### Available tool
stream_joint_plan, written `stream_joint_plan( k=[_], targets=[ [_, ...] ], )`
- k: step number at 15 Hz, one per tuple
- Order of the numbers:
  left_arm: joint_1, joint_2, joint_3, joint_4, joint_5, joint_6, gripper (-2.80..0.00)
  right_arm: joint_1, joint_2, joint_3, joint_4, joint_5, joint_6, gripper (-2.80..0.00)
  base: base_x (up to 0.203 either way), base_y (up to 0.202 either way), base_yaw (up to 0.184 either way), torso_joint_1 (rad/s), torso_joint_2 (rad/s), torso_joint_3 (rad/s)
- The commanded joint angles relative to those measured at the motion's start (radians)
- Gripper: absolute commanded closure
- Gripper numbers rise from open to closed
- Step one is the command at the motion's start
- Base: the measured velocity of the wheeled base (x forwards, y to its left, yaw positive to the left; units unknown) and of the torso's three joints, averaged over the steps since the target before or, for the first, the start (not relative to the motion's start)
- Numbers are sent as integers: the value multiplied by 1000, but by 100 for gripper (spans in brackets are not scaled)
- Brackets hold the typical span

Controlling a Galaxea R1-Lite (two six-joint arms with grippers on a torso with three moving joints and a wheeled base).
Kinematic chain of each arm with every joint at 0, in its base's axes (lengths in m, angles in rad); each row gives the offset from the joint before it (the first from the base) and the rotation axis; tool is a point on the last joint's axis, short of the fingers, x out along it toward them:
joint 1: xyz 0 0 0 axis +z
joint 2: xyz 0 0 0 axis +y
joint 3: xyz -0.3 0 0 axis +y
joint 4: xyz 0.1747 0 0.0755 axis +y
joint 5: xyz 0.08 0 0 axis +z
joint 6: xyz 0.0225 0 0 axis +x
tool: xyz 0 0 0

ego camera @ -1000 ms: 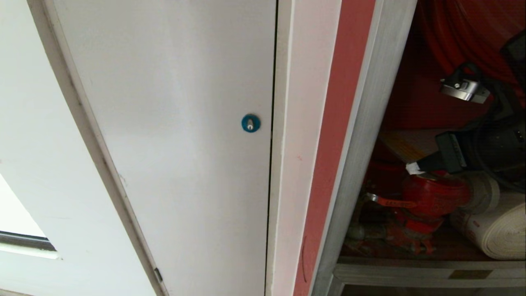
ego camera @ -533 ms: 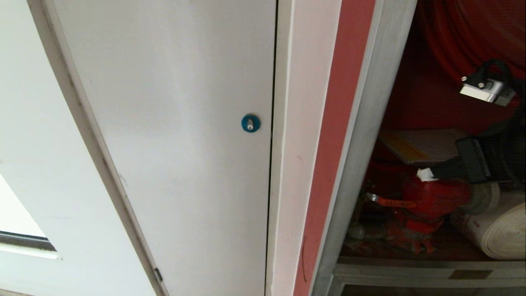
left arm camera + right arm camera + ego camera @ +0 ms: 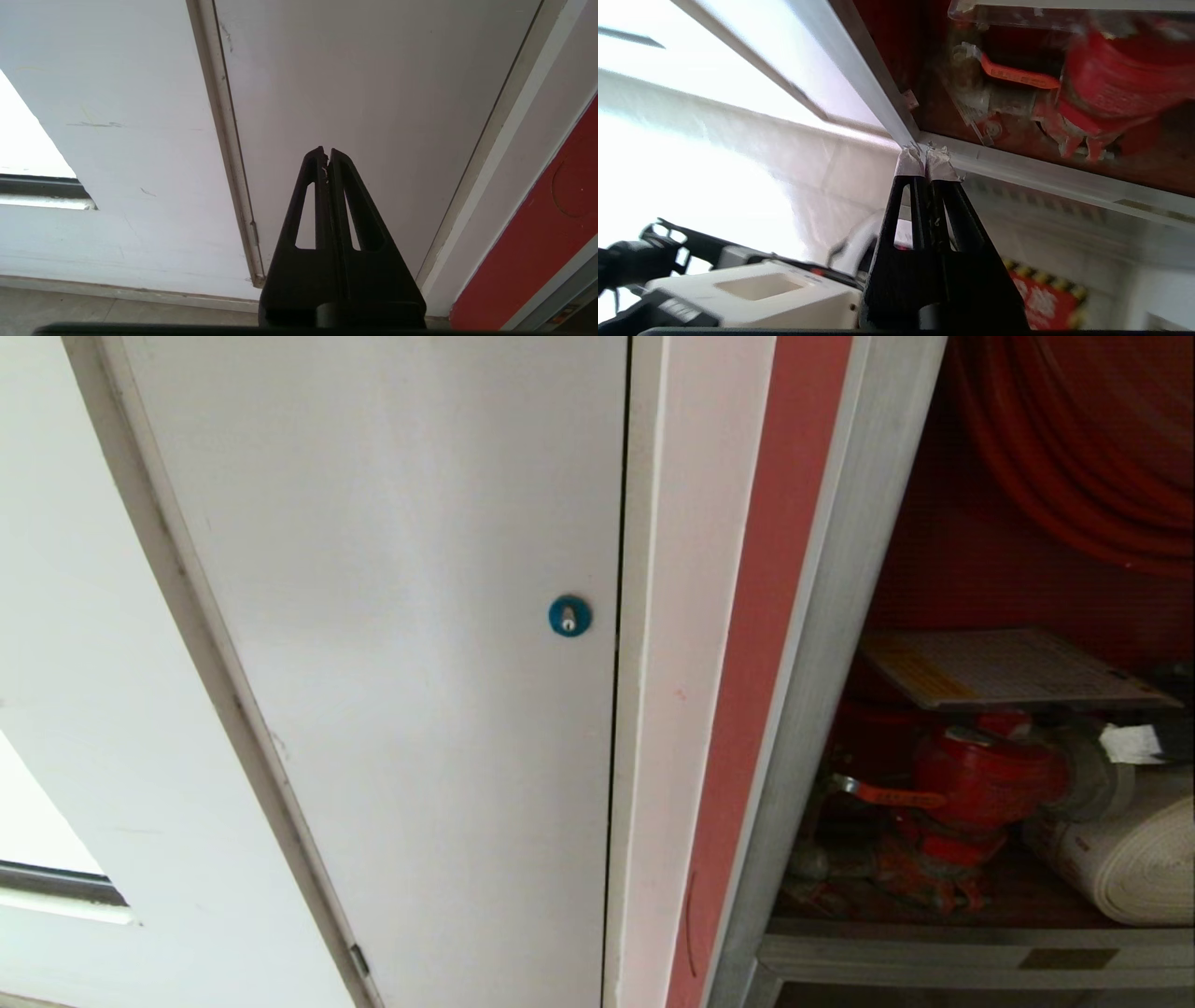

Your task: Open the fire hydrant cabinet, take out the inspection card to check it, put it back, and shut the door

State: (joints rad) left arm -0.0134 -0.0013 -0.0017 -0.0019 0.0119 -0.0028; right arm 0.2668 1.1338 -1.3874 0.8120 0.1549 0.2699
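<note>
The fire hydrant cabinet (image 3: 826,644) stands open at the right, silver-framed and red inside. The inspection card (image 3: 1013,667) lies flat in its clear sleeve on top of the red valve (image 3: 990,775). The red hose reel (image 3: 1083,448) hangs above it and the white rolled hose (image 3: 1134,863) lies to the right. My right gripper (image 3: 1128,744) shows only its white-taped tip at the right edge. In the right wrist view it (image 3: 927,161) is shut and empty, before the frame's lower corner, with the card (image 3: 1017,14) beyond. The cabinet's door is out of view. My left gripper (image 3: 327,154) is parked and shut.
A plain white door with a round blue lock (image 3: 569,615) fills the left and middle. A pink-red wall strip (image 3: 775,616) separates it from the cabinet. My white base (image 3: 752,289) and a red sign with a yellow-black border (image 3: 1041,298) lie below the cabinet.
My right arm has drawn back to the right out of the cabinet, its wrist camera gone from view. The card, earlier partly hidden behind the gripper, now lies uncovered on the valve.
</note>
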Motion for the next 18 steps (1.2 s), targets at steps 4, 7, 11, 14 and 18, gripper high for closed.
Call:
stream_joint_plan(
  k=[4, 7, 11, 14, 18],
  targets=[
    [0, 1, 0, 0, 0, 0, 0, 0, -227, 12, 56, -2, 17, 0, 0, 0, 0, 0, 0, 0],
    [0, 1, 0, 0, 0, 0, 0, -17, -363, 13, 79, -14, 18, 0, 0, 0, 0, 0, 0, 0],
    [0, 1, 0, 0, 0, 0, 0, -205, -533, 17, 84, -9, 11, 0, 0, 0, 0, 0, 0, 0],
    [0, 1, 0, 0, 0, 0, 0, -269, -668, 40, 85, -6, -26, 0, 0, 0, 0, 0, 0, 0],
    [0, 1, 0, 0, 0, 0, 0, -276, -817, 135, 78, -9, -58, 0, 0, 0, 0, 0, 0, 0]
  ],
)
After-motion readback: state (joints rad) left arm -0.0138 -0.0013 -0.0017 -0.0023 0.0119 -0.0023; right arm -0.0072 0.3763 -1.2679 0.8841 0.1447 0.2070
